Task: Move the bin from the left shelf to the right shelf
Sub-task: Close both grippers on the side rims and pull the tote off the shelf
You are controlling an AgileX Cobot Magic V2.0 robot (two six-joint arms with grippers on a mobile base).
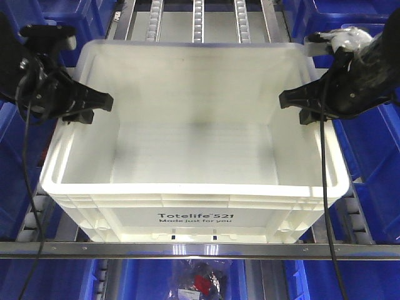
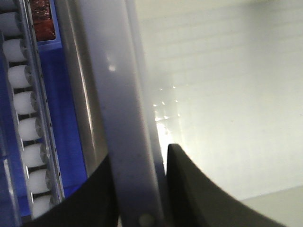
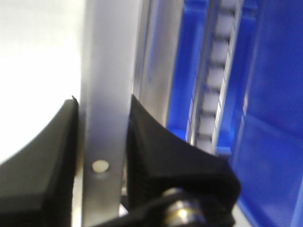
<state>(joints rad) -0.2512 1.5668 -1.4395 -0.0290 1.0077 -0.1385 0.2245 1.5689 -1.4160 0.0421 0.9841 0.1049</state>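
The left gripper point(image 1: 100, 107) has its two black, wedge-shaped fingers point(image 2: 199, 194) closed over the left wall of the bin point(image 1: 187, 189), one inside and one outside, with the thin pale wall pinched between them. The right gripper point(image 1: 292, 107) clamps the right wall the same way; its outer finger point(image 3: 161, 156) has a finely ribbed pad, and a small round rivet or hole shows in the wall strip between the pads.

The bin is a large white plastic crate, rectangular with rounded corners, a wide smooth lip and stepped ribs under it. Its inside is bare and glossy, with faint horizontal lines on the walls. Black print on the front wall reads "Totelife 521 Made just for you".

It sits on a shelf of metal tracks point(image 1: 198, 19) set with small white rollers point(image 2: 21, 127), its front wall just behind the steel front rail point(image 1: 200, 250). Blue bins point(image 1: 375, 162) flank it on both sides and below. Whether this is the left or the right shelf, I cannot tell.
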